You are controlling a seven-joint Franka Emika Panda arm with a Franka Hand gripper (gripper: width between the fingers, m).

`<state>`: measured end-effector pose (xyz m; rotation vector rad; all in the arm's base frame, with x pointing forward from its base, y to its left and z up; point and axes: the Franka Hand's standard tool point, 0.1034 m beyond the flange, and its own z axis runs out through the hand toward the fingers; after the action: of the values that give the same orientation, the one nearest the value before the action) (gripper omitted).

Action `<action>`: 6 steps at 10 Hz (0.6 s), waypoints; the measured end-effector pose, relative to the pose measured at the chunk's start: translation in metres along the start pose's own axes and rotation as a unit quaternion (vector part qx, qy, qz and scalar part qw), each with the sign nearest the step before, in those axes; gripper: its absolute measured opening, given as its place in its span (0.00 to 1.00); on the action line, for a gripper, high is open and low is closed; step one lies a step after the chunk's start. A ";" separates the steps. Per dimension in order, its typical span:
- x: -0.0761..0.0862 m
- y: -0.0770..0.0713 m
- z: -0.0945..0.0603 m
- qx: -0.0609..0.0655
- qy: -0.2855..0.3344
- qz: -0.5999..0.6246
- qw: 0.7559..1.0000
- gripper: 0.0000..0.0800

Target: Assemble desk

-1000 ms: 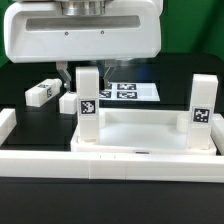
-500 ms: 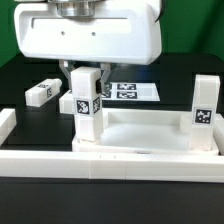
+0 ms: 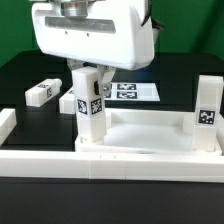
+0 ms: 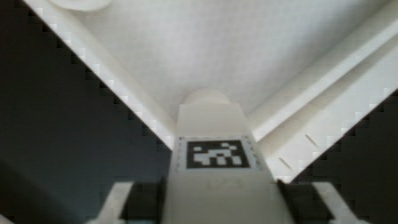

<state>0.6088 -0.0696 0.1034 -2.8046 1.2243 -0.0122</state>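
**Leg gripped at the tabletop's corner**

The black counter [image 3: 20, 70] carries everything, and the arm's broad white housing [image 3: 95, 40] fills the upper part of the exterior view. The white tray-like tabletop [image 3: 150, 135] lies behind the long border wall [image 3: 110, 162], its raised rim facing up. One leg [image 3: 92, 108] stands slightly tilted at the tabletop's corner on the exterior view's left. A second leg [image 3: 208, 120] stands upright at the corner on the exterior view's right. A third leg [image 3: 42, 92] lies on its side on the counter, well apart from the tabletop. The marker board [image 3: 130, 92] lies flat farther back. The pincer [image 3: 90, 80] is clenched on the tilted leg. In the wrist view, its fingers [image 4: 121, 205] flank that leg's tagged face.
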 end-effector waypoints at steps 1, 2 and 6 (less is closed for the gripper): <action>0.000 0.000 0.000 0.000 0.000 -0.006 1.000 0.37; 0.000 0.000 0.000 -0.001 0.000 -0.023 1.000 0.59; -0.002 -0.002 0.001 -0.011 0.001 -0.196 0.981 0.81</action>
<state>0.6088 -0.0671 0.1022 -3.0130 0.6556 -0.0272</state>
